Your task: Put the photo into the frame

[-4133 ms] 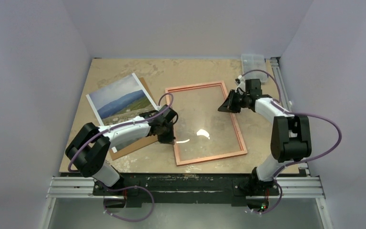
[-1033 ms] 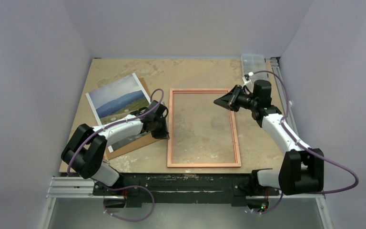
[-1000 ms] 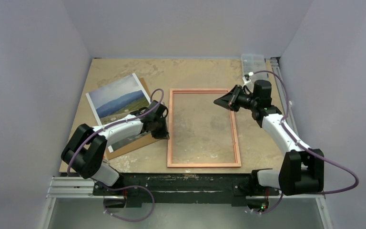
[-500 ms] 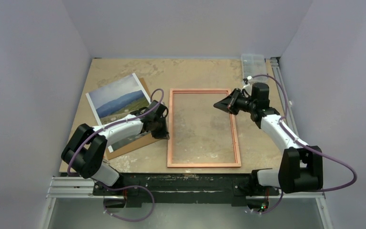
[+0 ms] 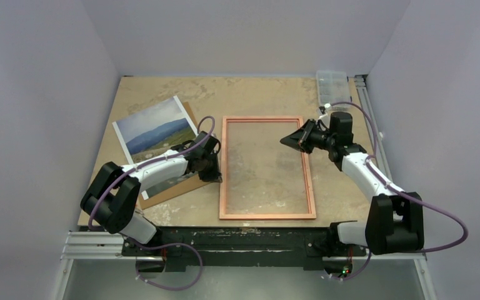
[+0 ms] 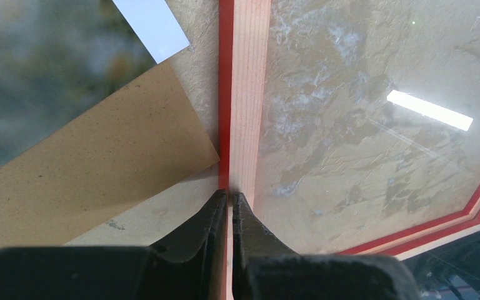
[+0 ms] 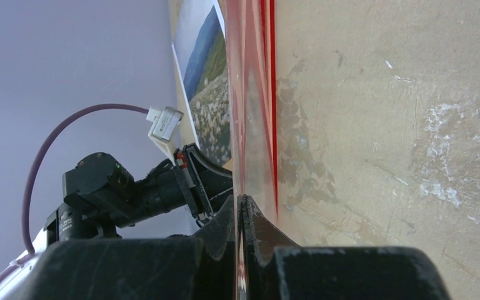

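Observation:
The frame (image 5: 223,169) lies flat in the middle of the table, copper back up, its clear pane showing the tabletop. My left gripper (image 5: 216,175) stands on the frame's left rail (image 6: 250,94). Its jaws (image 6: 230,194) are shut to a hair-wide slit, with the tips on the red-and-wood edge. My right gripper (image 5: 283,141) is shut and points left, high over the pane just inside the right rail. From the right wrist the frame (image 7: 253,94) runs edge-on up from the shut tips (image 7: 240,199). The photo (image 5: 153,128) lies face up at the left.
A brown backing board (image 5: 175,187) lies under the photo and reaches the frame's left rail (image 6: 100,156). A clear plastic box (image 5: 331,80) sits at the back right corner. Grey walls close in the table on three sides. The left arm (image 7: 131,187) shows across the frame.
The right gripper has risen over the frame's right part. The frame, the photo and the left gripper have stayed put.

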Robot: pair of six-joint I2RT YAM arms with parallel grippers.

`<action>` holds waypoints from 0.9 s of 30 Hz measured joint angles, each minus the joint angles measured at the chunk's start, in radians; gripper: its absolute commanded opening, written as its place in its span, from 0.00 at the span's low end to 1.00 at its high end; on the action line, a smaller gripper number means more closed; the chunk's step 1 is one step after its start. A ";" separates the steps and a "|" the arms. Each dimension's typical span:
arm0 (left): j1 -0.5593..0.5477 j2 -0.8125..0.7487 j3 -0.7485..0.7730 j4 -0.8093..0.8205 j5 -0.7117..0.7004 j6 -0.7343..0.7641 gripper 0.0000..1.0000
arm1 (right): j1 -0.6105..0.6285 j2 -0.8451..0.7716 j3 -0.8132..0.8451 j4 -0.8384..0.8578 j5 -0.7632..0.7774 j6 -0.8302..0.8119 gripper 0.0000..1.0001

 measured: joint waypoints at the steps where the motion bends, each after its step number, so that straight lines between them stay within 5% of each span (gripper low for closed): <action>1: 0.000 0.000 0.000 0.000 0.000 0.000 0.06 | 0.000 -0.004 -0.003 0.000 0.000 0.002 0.00; 27: 0.000 0.010 0.012 -0.014 0.002 0.000 0.05 | 0.021 -0.104 -0.066 0.034 0.002 0.076 0.00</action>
